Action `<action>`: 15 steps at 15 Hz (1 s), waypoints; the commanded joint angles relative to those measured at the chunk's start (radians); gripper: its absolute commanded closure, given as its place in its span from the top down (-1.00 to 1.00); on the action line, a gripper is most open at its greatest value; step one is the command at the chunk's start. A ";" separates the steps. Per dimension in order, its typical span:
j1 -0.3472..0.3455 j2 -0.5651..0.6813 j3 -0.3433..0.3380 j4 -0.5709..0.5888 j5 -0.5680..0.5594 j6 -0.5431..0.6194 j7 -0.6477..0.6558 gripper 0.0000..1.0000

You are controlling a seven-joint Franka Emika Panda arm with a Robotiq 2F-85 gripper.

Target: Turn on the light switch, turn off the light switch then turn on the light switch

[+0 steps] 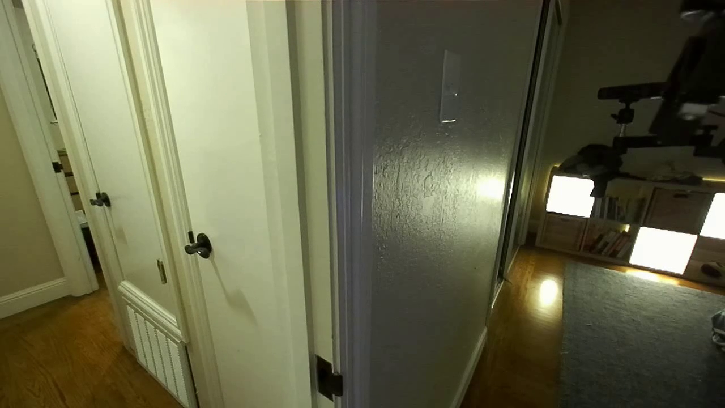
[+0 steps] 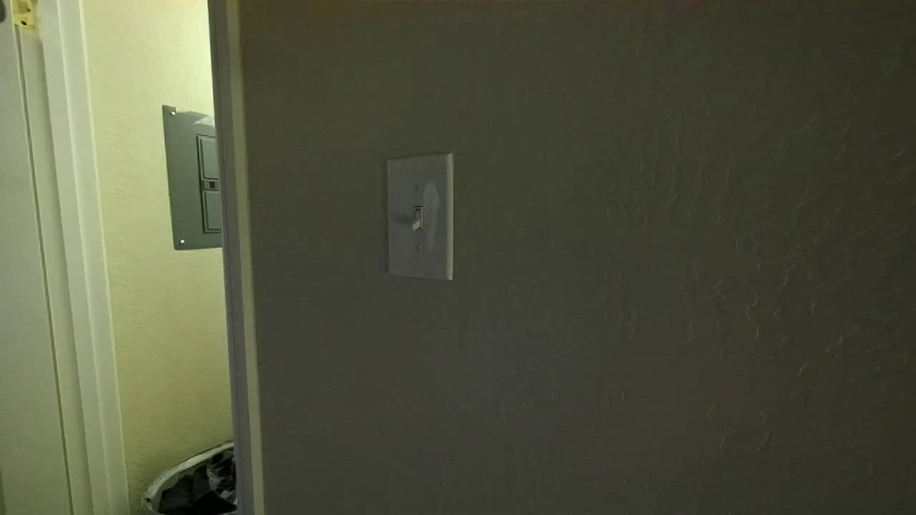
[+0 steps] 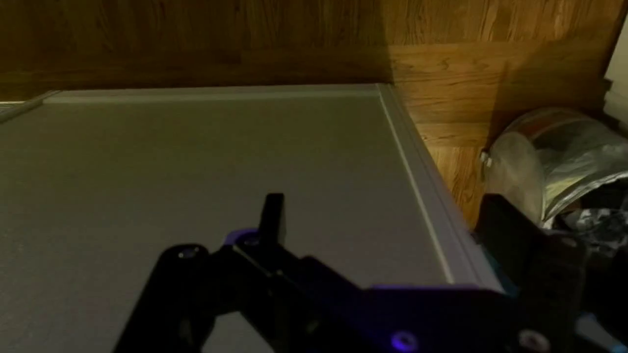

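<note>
The light switch (image 1: 451,86) is a pale upright plate on the dark textured wall in an exterior view. It also shows in an exterior view (image 2: 434,247), where its small toggle lever (image 2: 416,223) appears tilted down. The switch is out of view in the wrist view. My gripper (image 3: 385,198) is open and empty in the wrist view, its two dark fingers wide apart in front of the wall (image 3: 221,162) and its edge trim. The gripper does not clearly show in either exterior view, so its distance from the switch cannot be told.
A bin (image 3: 515,166) with a dark liner stands beyond the wall's edge; it also shows in an exterior view (image 2: 164,479). A grey panel (image 2: 187,179) hangs past the door frame (image 2: 240,322). Dark hardware (image 1: 674,107) hangs upper right. White doors (image 1: 226,141) stand left.
</note>
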State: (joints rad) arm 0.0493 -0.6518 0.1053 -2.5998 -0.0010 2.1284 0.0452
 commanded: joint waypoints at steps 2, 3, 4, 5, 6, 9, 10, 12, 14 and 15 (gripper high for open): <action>-0.063 0.140 -0.038 0.045 -0.080 0.177 0.000 1.00; -0.066 0.155 -0.038 0.051 -0.089 0.199 0.004 1.00; -0.048 0.114 -0.042 0.026 -0.065 0.158 0.003 1.00; -0.049 0.133 -0.043 0.034 -0.066 0.165 0.003 1.00; -0.048 0.139 -0.043 0.036 -0.066 0.165 0.002 1.00; -0.047 0.136 -0.042 0.036 -0.066 0.164 0.002 1.00; -0.047 0.136 -0.042 0.036 -0.066 0.164 0.002 1.00; -0.044 0.156 -0.047 0.044 -0.060 0.199 -0.003 1.00; -0.064 0.184 -0.046 0.057 -0.079 0.283 0.015 1.00; -0.073 0.201 -0.051 0.063 -0.080 0.330 0.020 1.00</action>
State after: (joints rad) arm -0.0051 -0.5013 0.0677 -2.5613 -0.0633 2.3536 0.0465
